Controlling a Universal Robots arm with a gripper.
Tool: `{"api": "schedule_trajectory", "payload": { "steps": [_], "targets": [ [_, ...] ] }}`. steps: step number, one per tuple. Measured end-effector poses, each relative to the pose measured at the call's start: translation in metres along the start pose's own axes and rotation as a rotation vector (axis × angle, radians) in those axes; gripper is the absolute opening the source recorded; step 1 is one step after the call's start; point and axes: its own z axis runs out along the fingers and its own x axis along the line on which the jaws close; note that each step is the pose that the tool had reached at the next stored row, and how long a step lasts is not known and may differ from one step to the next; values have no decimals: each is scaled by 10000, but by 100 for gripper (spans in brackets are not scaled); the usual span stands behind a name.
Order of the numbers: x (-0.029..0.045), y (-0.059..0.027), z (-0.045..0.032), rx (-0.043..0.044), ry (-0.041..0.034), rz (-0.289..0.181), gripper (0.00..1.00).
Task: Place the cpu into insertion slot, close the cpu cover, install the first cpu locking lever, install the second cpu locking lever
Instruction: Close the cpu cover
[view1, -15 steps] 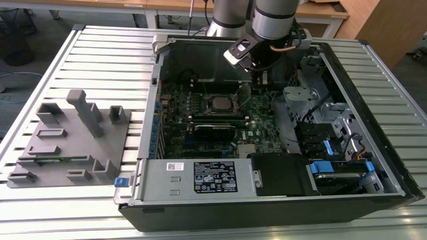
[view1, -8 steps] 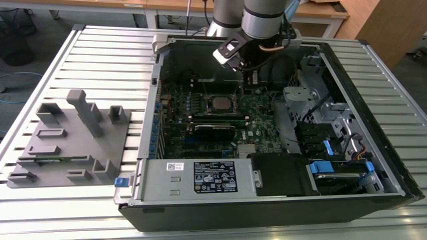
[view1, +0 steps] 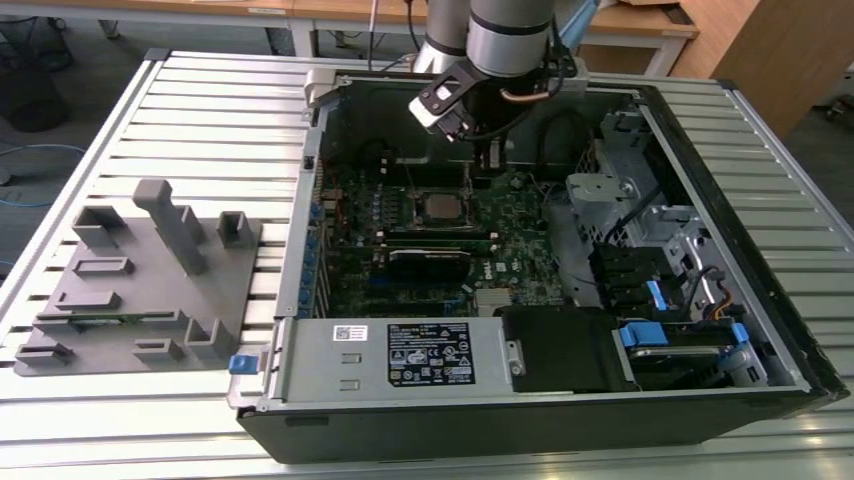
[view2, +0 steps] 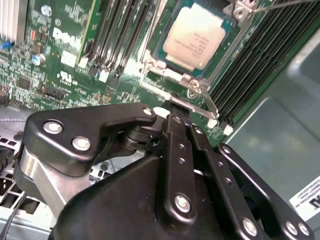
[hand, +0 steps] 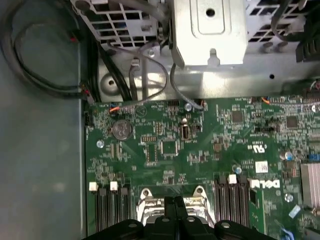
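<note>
- Power supply box (view1: 427, 355): at the case end far from the gripper (view1: 489, 156).
- Grey holder block (view1: 134, 280): well apart from it, on the slatted table (view1: 200, 100).
- Memory slots (view2: 257, 57): just beside it.
- Coin battery (hand: 121, 130): near it.

In the exterior view the arm (view1: 509, 35) is being shown as a smooth silver-grey cylinder, ringed lower down by a darker band. A pale grey camera block (view1: 445, 100) with a dark face is being carried at the wrist, on the exterior view's left side of it. A thin orange-brown cable (view1: 527, 97) is being looped beside the wrist on the exterior view's right. In both wrist views the gripper (view2: 181, 122) is being presented as matte black. Its flat, rounded link plates (view2: 80, 132) are being joined by round silvery screws (view2: 182, 202), and a brushed bare-metal block (view2: 37, 172) is being shown beneath one plate.
</note>
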Motion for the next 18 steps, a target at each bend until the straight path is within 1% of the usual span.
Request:
{"api": "schedule_trajectory", "payload": {
  "steps": [3, 9, 12, 14, 18],
  "targets": [
    [-4, -56, -2, -11, -1, 57, 11],
    [-4, -56, -2, -10, -1, 62, 11],
    [-4, -57, -2, 52, -6, 61, 11],
    [-4, -57, 0, 129, -11, 61, 11],
    [-4, -57, 0, 146, -13, 61, 11]
  ]
}}
